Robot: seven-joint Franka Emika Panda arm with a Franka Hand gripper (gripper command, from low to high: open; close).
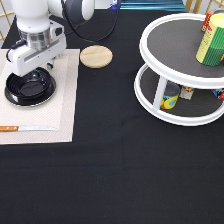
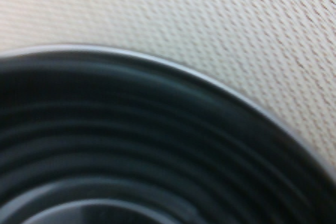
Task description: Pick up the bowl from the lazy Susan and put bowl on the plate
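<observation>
My tool (image 1: 37, 70) sits low over the far rim of the bowl (image 1: 29, 89) (whether it grips, I cannot tell), well apart from the lazy Susan (image 1: 150, 47).

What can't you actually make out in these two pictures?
- Plate: only a silver-grey rim shows in the exterior view; the bowl on the placemat covers the rest.
- Gripper: the exterior view shows its body low over the bowl, with only one fingertip in sight.
- Items on the lazy Susan: cut off by the exterior view's right edge or shaded under the upper tier, labels unreadable.
- Wrist view: only bowl ridges and placemat weave.
</observation>
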